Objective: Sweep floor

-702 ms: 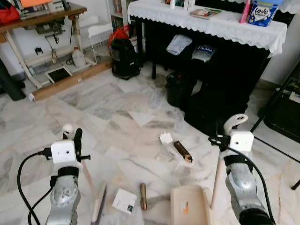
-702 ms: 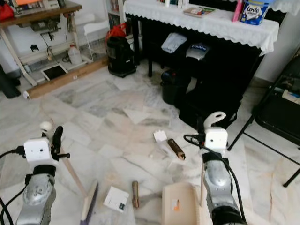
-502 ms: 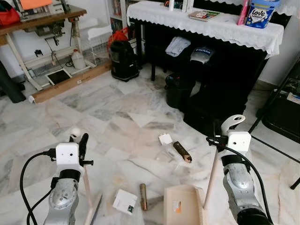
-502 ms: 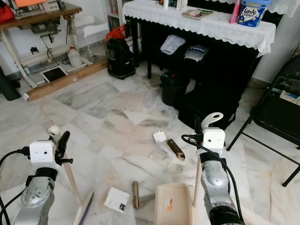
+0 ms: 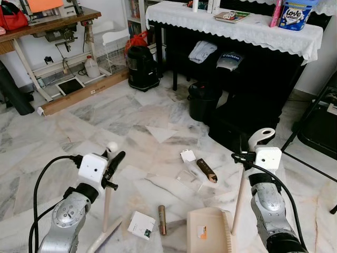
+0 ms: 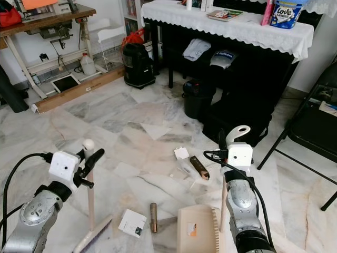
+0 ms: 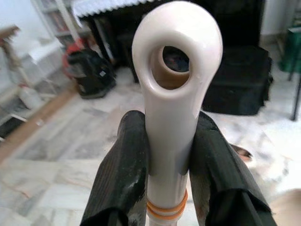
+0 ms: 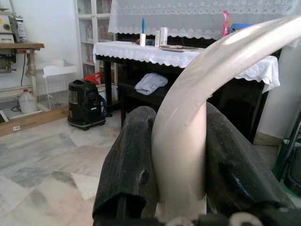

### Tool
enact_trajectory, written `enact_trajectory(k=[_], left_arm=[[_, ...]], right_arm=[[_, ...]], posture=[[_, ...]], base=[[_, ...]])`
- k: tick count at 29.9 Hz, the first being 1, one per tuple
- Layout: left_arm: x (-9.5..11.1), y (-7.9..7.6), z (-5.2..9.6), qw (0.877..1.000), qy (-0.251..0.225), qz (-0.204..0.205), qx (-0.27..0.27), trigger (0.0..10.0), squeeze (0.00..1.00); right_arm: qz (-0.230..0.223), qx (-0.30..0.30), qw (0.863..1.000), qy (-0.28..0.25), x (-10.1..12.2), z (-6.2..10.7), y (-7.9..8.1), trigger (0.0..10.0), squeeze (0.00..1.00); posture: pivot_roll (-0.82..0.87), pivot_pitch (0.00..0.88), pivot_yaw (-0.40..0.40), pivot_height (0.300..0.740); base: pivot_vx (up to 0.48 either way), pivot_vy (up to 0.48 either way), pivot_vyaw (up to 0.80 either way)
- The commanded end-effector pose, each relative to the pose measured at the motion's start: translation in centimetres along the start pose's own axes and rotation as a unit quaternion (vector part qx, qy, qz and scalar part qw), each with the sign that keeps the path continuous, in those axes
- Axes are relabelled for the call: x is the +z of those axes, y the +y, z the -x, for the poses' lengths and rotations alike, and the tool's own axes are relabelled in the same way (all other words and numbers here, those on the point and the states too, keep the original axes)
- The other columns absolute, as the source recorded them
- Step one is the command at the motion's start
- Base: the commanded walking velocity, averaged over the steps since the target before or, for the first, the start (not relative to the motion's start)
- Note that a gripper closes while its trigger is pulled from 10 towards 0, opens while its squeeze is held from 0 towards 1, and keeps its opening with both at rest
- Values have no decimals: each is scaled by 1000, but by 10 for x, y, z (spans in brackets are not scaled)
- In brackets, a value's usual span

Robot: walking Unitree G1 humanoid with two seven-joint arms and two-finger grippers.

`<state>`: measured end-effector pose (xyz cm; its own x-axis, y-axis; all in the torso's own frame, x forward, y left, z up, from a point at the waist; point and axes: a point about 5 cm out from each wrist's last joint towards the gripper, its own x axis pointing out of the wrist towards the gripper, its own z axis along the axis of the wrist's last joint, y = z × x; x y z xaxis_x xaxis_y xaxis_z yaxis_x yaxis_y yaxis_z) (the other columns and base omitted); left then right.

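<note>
Marble floor (image 5: 131, 132) strewn with litter: white card (image 5: 141, 225), brown tube (image 5: 162, 220). Left gripper (image 7: 169, 155) clamped on the broom (image 5: 107, 205) handle just below its looped tip, bristles down on the floor. Right gripper (image 8: 181, 169) squeezing the dustpan (image 5: 207, 231) handle's curved top between both fingers, pan resting beside the tube.

Bare marble left; card (image 5: 141, 225), tubes (image 5: 162, 220), dustpan (image 5: 206, 233) between claws
</note>
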<state>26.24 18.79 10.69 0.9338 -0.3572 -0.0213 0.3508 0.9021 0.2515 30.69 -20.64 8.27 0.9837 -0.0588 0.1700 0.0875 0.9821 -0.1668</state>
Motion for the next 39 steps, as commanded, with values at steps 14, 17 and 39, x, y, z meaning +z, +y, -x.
enact_trajectory(k=[14,17,39], left_arm=[[14,-15,0,989,39,25,-143,10000,0],[10,-16,-2,989,38,56,-135,10000,0],[14,-11,-21,996,-29,83,20,10000,0]], right_arm=[[1,-10,1000,-14,6,-5,-4,10000,0],[1,-10,1000,-13,6,-5,-3,10000,0],[5,-16,1000,-11,4,0,-8,10000,0]], posture=[[14,0,37,740],[13,0,38,740],[2,0,36,740]], base=[[0,0,0],[0,0,0],[0,0,0]])
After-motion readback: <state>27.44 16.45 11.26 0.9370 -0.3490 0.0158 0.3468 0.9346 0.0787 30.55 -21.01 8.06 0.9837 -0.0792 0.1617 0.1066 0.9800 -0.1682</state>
